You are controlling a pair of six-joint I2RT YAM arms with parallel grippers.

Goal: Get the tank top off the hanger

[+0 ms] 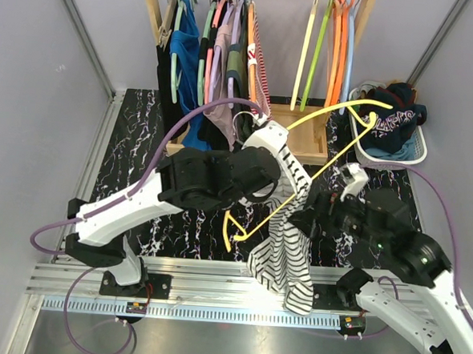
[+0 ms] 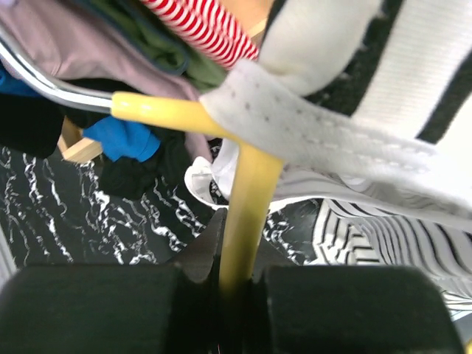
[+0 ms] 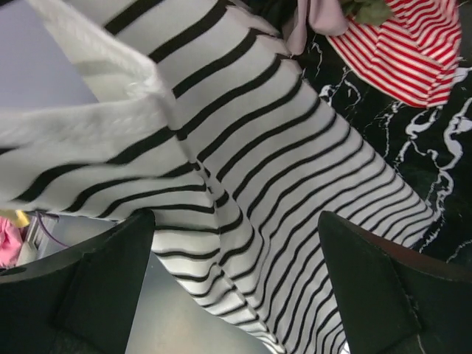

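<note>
Left wrist: left gripper [image 2: 240, 279] clamps hanger [image 2: 249, 193]; right gripper [image 3: 236, 221] gapes near tank top [image 3: 295, 140].

From the top view, the tank top [image 1: 284, 244] reads to me as soft, matt knit cloth in white with black stripes. In the left wrist view its edge band [image 2: 317, 133] is a thicker white weave with rows of tiny stitched holes. The yellow hanger [image 2: 247, 199] is smooth with a faint sheen; I cannot tell plastic from coated wire. The table top [image 1: 122, 138] is glossy black with white marble veining. The clothes rack [image 1: 154, 7] at top centre is pale bare wood, the rail [image 1: 213, 292] along the bottom is brushed metal, and the basket [image 1: 421, 156] is white plastic lattice. The fingers [image 3: 96, 280] of the right gripper [image 3: 236, 228] are matt black.
</note>
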